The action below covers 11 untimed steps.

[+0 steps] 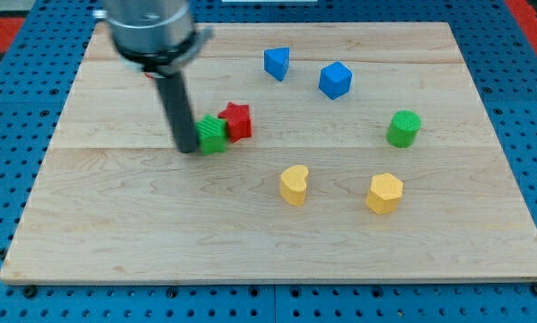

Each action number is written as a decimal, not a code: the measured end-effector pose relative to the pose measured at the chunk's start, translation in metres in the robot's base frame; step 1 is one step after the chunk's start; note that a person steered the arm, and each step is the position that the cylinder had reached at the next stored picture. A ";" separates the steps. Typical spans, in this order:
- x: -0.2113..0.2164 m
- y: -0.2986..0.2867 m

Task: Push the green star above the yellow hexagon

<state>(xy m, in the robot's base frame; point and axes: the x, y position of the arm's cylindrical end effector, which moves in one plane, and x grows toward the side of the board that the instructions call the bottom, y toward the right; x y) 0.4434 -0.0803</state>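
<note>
The green star [214,135] lies left of the board's middle, touching a red star [238,121] at its upper right. My tip [187,148] stands right against the green star's left side. The yellow hexagon [384,193] lies far to the view's right and lower, well apart from the green star.
A yellow heart [294,185] lies between the green star and the hexagon. A green cylinder [403,128] stands above the hexagon. A blue triangle-like block [277,63] and a blue cube [335,80] lie near the top. The wooden board [116,233] rests on a blue pegboard.
</note>
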 end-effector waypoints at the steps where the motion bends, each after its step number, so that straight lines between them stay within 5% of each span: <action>1: 0.006 0.036; 3: 0.007 -0.032; 5: -0.026 0.071; 6: -0.003 0.138; 8: -0.051 0.151; 10: -0.006 0.187; 11: -0.014 0.119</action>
